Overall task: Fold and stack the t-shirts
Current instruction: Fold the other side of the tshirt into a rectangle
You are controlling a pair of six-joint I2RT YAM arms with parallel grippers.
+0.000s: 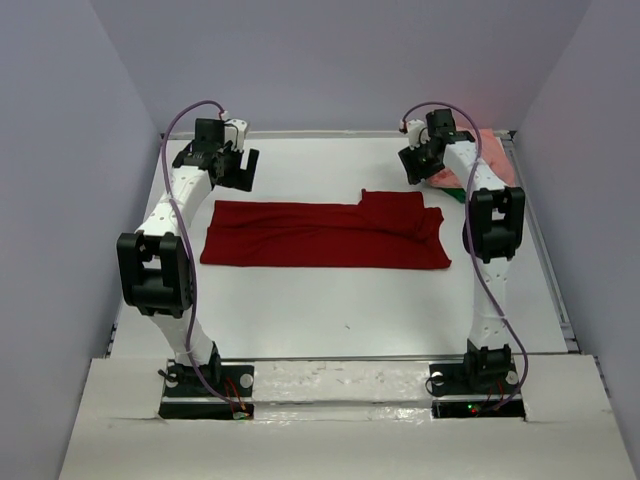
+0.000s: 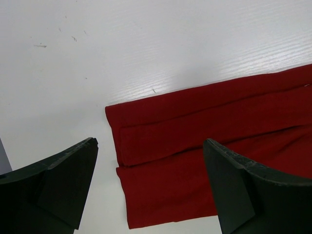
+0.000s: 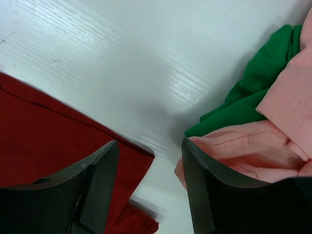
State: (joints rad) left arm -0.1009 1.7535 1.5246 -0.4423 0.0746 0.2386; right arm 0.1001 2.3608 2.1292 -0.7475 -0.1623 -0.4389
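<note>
left arm: elbow raised, reaching to 11 o'clock | left gripper [image 2: 150, 144]: jaws spread wide, empty | dark red t-shirt [image 1: 320, 237]: flat, centre of table [image 1: 330, 310] | right arm: stretched to 1 o'clock | right gripper [image 3: 150, 143]: jaws apart, empty | salmon pink t-shirt [image 3: 273, 126]: on green fabric [image 3: 253, 83], 1 o'clock

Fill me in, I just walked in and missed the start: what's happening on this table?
Two robot arms are folding t-shirts. The dark red t-shirt lies on the table as a long folded strip. The left gripper hangs open over its left end; the right gripper, open too, is between its right end and the bunched salmon pink t-shirt and green fabric. Neither holds anything.
</note>
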